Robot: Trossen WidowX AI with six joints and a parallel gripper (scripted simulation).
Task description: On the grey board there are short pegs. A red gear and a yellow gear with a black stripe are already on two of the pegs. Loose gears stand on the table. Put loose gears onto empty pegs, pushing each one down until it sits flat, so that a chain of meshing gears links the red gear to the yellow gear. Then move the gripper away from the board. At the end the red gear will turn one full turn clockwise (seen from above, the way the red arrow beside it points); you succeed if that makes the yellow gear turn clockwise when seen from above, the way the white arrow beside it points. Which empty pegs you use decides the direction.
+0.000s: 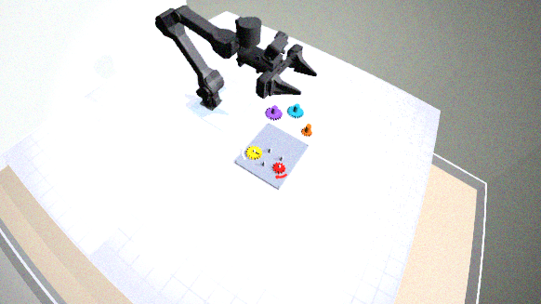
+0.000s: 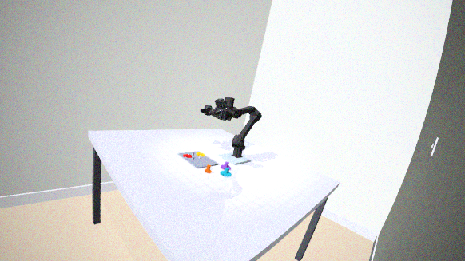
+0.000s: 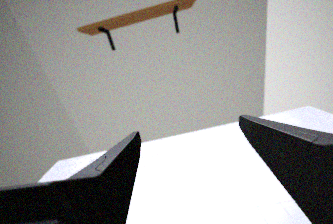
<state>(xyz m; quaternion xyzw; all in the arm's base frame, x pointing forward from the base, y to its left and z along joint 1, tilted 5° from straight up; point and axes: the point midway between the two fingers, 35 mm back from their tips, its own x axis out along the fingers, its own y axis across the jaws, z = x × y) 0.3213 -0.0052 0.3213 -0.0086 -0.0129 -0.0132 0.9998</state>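
Observation:
The grey board (image 1: 290,152) (image 2: 204,164) lies on the table. The red gear (image 1: 279,169) (image 2: 187,156) and the yellow gear (image 1: 254,152) (image 2: 200,155) sit on it. Three empty pegs show: one peg (image 1: 269,151), another peg (image 1: 281,158) and a third peg (image 1: 263,164). A purple gear (image 1: 273,113) (image 2: 226,167), a cyan gear (image 1: 296,112) (image 2: 225,172) and a smaller orange gear (image 1: 307,130) (image 2: 208,169) stand on the table beside the board, knobs up. My gripper (image 1: 308,84) (image 3: 188,128) is open and empty, high above the table. The wrist view shows no gears.
The arm's base plate (image 2: 244,160) stands on the table near the board and the purple gear. A red arrow (image 1: 281,177) and a white arrow (image 1: 243,154) mark the board beside their gears. A wooden shelf (image 3: 137,16) hangs on the wall in the wrist view.

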